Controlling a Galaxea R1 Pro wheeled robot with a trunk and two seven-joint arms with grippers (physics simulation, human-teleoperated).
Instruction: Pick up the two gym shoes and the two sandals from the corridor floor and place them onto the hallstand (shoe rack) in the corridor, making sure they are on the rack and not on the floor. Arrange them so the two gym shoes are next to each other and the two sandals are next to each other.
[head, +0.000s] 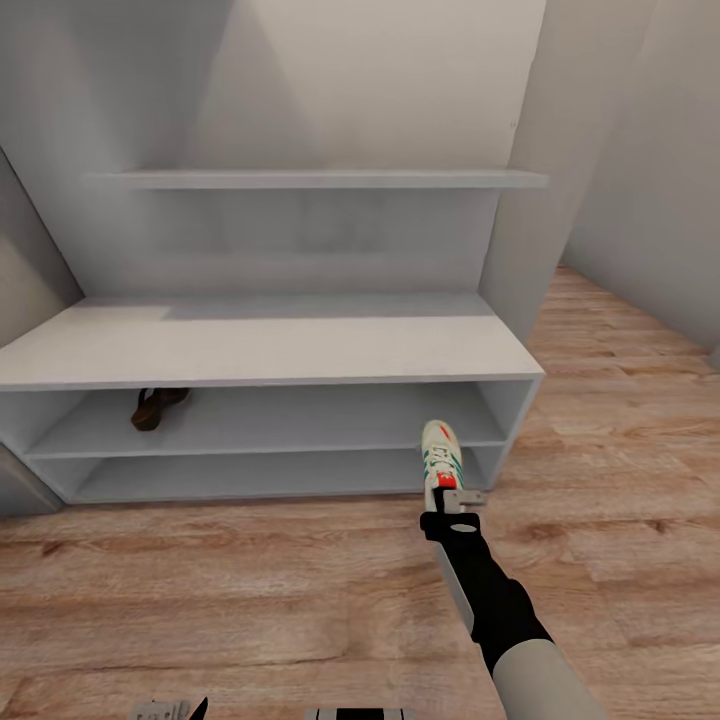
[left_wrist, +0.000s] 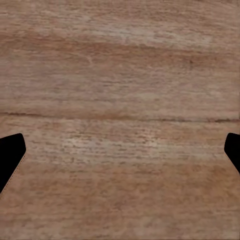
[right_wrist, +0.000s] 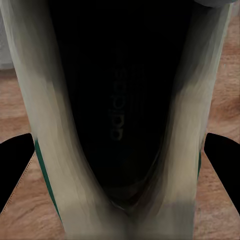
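- The hallstand (head: 262, 345) stands against the pale wall, a wide pale-grey unit with a bare bench top, two long shelf slots below it and a stepped upper shelf above; its back panel rises behind.
- One brown sandal (head: 156, 407) lies in the upper shelf slot, near the left end and toward the back — it is on the rack, off the floor; its exact tilt is hard to read in the shadow.
- The right gripper (head: 447, 493) reaches forward from the lower right of the head view; its fingers are closed on the heel end of a gym shoe (head: 441, 458), which points toe-first toward the hallstand.
- The gym shoe is held at the right end of the hallstand, in front of the shelf slots and above the corridor floor (head: 250, 590); whether its toe has crossed the front edge of a shelf I cannot tell.
- In the right wrist view the shoe's dark opening (right_wrist: 117, 100) sits between the two black fingers (right_wrist: 17, 165), its white sides and a green stripe pressed close to them; wood planks show at either side.
- In the left wrist view the left gripper (left_wrist: 122, 155) hangs over bare wood-grain planks; its fingers (left_wrist: 11, 155) stand wide apart with nothing between them.
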